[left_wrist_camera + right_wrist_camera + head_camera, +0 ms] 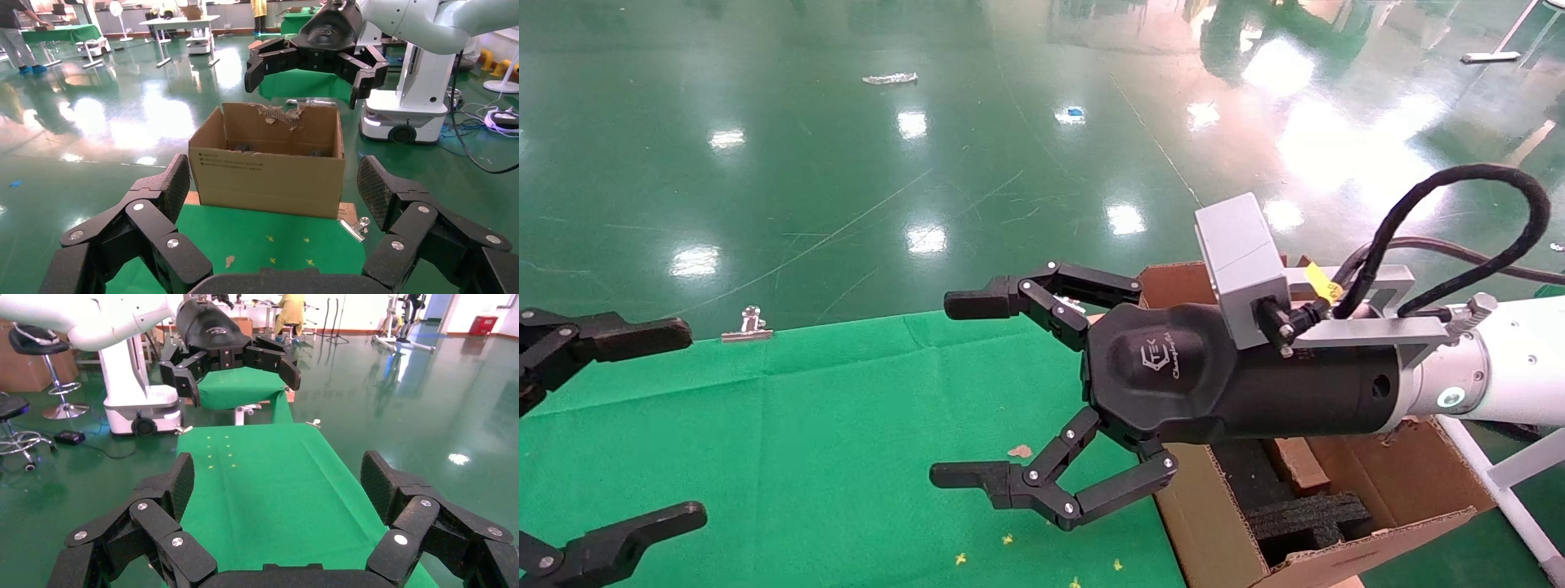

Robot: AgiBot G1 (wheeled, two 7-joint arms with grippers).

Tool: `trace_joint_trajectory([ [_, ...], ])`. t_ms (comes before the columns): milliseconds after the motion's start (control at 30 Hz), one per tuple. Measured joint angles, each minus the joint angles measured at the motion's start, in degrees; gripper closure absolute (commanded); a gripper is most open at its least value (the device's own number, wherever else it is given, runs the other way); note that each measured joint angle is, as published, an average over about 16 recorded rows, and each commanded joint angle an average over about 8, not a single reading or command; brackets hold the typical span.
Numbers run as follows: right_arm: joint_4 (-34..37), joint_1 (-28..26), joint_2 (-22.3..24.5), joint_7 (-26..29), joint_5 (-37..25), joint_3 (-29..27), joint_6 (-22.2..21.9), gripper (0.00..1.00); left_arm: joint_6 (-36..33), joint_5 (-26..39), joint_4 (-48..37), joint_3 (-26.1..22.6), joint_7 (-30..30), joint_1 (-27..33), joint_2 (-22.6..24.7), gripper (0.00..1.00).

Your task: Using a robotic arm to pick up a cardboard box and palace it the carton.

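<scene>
The cardboard box shows in the head view and the left wrist view. The carton (1406, 478) stands at the table's right end, its flaps up and black foam blocks (1307, 516) inside; the left wrist view shows its printed side (269, 174). The white robotic arm (1516, 367) reaches in from the right. Its right gripper (956, 389) hangs open and empty above the green cloth, just left of the carton, and shows again in the left wrist view (304, 86) and in its own (278, 474). My left gripper (682, 423) (275, 184) is open and empty at the far left.
A green cloth (805, 441) covers the table, marked with small yellow crosses (1008, 539) and a cardboard scrap (1019, 451). A metal binder clip (749, 325) holds the cloth's far edge. Glossy green floor lies beyond. My own white base (404, 116) stands behind the carton.
</scene>
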State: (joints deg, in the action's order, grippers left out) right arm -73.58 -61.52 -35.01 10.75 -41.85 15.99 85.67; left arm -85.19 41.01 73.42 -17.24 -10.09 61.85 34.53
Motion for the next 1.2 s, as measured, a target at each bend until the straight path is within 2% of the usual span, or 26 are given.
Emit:
trace_joint_trajectory([
  [1200, 0.0, -0.1, 0.0, 0.0, 0.0, 0.1, 0.0, 0.0, 0.0, 0.0, 0.0, 0.0, 0.0, 0.0, 0.0, 0.0],
])
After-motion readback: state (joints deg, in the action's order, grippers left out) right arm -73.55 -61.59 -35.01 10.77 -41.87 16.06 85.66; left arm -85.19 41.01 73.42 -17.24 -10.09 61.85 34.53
